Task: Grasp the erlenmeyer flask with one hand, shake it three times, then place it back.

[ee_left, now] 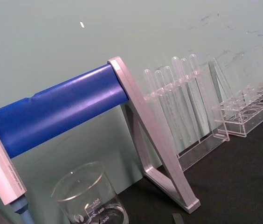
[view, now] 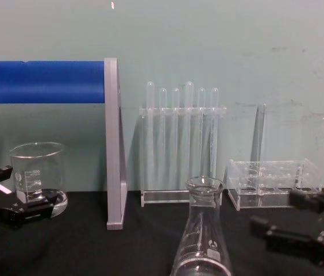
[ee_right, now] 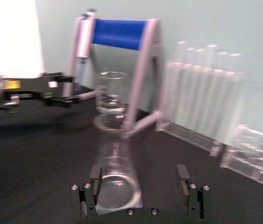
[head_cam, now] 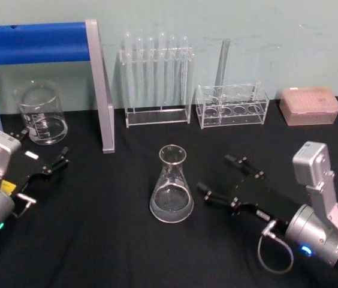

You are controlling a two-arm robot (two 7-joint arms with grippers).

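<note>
Centrally on the black table, the clear erlenmeyer flask stands upright and free, with nothing touching it. Just to its right, the right gripper moves low with its fingers spread open, pointing toward the flask but apart from it. At the far left, the left gripper sits with its fingers open, near a glass beaker. Behind stand a blue-barred stand and a rack of test tubes.
</note>
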